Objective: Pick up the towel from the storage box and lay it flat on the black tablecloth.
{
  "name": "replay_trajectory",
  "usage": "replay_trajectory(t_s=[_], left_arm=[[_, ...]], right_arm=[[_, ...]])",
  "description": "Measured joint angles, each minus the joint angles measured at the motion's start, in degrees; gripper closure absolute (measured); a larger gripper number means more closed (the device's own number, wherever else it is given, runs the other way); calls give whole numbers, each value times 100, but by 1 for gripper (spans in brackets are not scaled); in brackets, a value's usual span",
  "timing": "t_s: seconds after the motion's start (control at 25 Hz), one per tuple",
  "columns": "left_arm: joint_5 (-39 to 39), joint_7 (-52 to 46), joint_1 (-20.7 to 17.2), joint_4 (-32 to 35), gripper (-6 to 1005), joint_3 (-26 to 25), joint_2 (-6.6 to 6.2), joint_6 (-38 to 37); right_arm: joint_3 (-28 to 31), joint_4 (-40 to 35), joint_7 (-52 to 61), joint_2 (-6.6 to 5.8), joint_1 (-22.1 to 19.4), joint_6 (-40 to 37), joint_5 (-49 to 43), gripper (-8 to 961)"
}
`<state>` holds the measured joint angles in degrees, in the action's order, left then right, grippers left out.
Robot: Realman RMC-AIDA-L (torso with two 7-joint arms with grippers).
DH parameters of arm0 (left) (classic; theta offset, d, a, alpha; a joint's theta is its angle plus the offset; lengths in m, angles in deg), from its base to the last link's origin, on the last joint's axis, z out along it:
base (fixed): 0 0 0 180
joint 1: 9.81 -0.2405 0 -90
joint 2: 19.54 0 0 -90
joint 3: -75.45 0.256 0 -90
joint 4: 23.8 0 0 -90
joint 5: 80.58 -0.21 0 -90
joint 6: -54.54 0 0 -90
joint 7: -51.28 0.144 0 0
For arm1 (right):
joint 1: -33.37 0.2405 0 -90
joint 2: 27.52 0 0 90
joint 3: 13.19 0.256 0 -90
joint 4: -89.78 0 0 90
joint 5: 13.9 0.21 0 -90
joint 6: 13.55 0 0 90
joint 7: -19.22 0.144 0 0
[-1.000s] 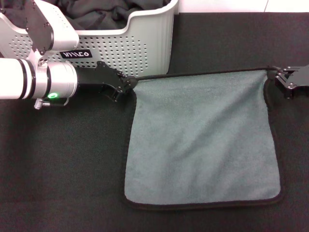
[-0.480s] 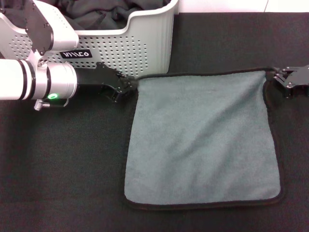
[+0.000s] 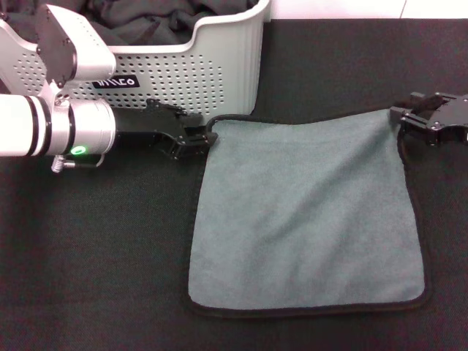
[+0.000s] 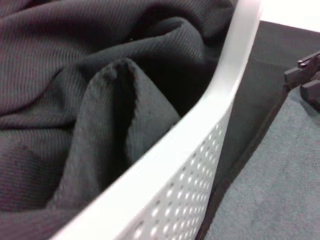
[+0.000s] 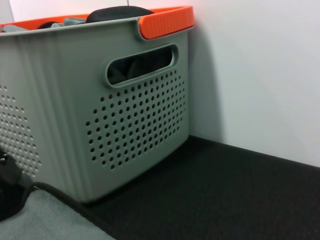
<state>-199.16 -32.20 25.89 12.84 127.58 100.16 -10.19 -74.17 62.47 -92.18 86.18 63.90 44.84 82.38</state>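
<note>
Since the earlier frames both pincers have barely moved. The towel's far edge, taut and straight before, now sags in a shallow curve between the two corners.

One towel [image 3: 307, 216]: grey-green fleece, roughly square, thin black sewn border all round. It lies spread on the black tablecloth [image 3: 95, 248], near edge flat, far edge just in front of the storage box [image 3: 219, 58]. Far left corner bunched at the left pincer's tips, which are parted, letting go of it. Far right corner sits at the right pincer; whether those tips pinch it or are spread, cannot tell.

One storage box: light grey plastic, rounded corners, rows of small holes, small black label [image 3: 115, 82] with white letters. It stands on the tablecloth at far left. Left wrist view shows its rim [image 4: 200, 120] and dark charcoal cloths [image 4: 75, 100] piled inside; number of cloths cannot be told.

Right wrist view: a grey perforated basket [image 5: 100, 110] with an orange rim [image 5: 165, 20] and a slot handle, against a white wall [image 5: 260, 75].

Two arms, two pincers.
</note>
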Motion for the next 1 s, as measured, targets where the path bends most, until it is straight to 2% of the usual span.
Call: replay_trajectory(t_s=[0.4,0.44,0.6,0.8,1.0], left_arm=[[127,38,-91,93,547,20,0,-255],[217,58,-111,145,547,8,0,-464],[525,196,-206,219,546,-7,-36,-883],[1352,914,-462,318,545,-9,-132,-1994],[1840,1821,-709,363,412,-11,-150,-3312]], right_arm=[[60,-250,-4,-12,-267,191,63,272],[161,-657,-2,42,-538,366,73,245],[172,-963,33,49,-726,701,73,136],[180,-1034,62,-47,-853,1432,66,75],[138,-1054,63,-30,-880,2289,-83,64]])
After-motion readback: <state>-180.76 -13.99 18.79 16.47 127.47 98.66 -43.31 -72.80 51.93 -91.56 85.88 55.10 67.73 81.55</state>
